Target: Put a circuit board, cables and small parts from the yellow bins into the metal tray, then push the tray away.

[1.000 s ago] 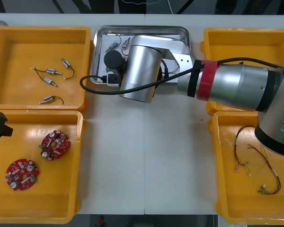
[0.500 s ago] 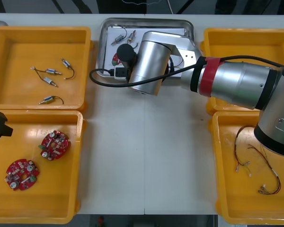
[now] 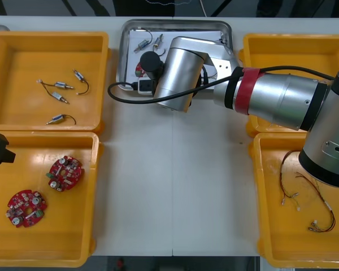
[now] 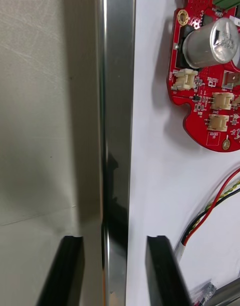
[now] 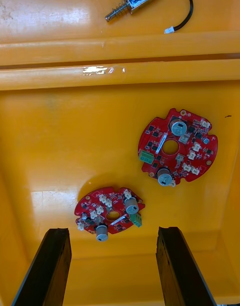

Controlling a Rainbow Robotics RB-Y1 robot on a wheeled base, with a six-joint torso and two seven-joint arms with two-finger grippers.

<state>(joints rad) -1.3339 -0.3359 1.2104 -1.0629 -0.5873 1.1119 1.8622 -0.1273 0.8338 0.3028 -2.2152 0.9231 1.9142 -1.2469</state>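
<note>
In the metal tray (image 4: 118, 111) lies 1 circuit board (image 4: 202, 94).

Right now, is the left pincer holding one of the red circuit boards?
No, the left pincer is open and both red circuit boards lie free in the yellow bin.
</note>
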